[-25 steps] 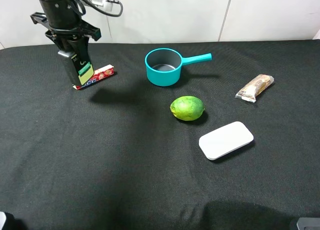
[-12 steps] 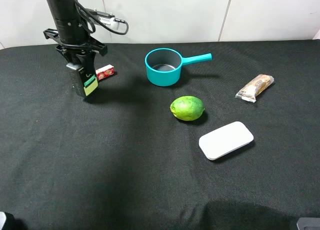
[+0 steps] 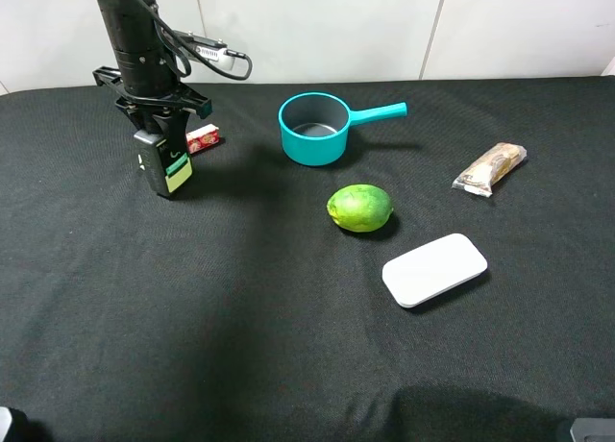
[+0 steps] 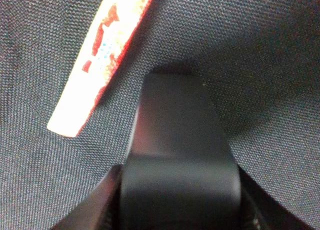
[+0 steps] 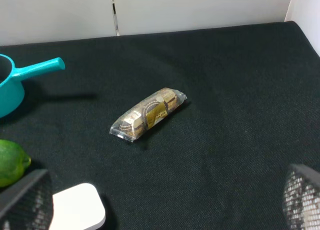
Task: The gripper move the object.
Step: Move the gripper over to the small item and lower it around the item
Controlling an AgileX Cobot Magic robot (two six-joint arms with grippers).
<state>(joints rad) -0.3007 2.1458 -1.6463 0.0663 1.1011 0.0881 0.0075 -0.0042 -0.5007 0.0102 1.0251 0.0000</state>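
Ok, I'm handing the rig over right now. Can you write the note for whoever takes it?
Left gripper: shut on the pump bottle, which is upright at the left rear of the table, close beside the red candy pack.
Right gripper: open and empty, away from the work.
Done: the bottle is grasped. I cannot tell whether its base touches the cloth.
Left: probably settle the bottle at its spot, open the jaws and back the arm off without knocking the pack.

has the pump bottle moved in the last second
Yes. The pump bottle shifted slightly right toward the teal saucepan and nearer the camera.
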